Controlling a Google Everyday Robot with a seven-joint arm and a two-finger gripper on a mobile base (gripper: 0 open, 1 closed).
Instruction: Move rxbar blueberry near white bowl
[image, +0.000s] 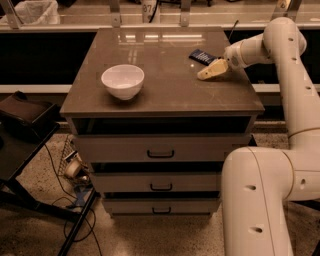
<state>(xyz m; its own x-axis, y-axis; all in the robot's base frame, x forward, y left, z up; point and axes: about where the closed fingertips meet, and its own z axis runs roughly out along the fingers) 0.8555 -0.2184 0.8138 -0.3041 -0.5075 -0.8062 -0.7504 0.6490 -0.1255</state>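
Seemingly only a single camera view was on hand, looking down from the front at a brown, glossy-topped drawer cabinet with three drawers, each bearing a dark handle.

On the left half of the top stood the round, glossy white bowl, upright and near the front edge. Far across from it, near the back right corner, lay the small flat rxbar blueberry in its dark blue wrapper, flat on the surface and turned at an angle. Bowl and bar were well apart, with bare tabletop between them.

The robot's white jointed arm reached in from the right side, bent over the cabinet's right edge. At its end the tan gripper pointed down and to the left, low over the tabletop, just in front of the bar and close beside it. Whether it touched the wrapper could not be told. The bar lay on the table and not in the gripper's hold; whether the gripper was wide or narrow could not be told either.

A large white rounded part of the robot's body filled the lower right corner in front of the drawers. To the left of the cabinet stood a dark folding stand, and a tangle of cables lay on the speckled floor beneath it. A pale rail ran behind the cabinet.
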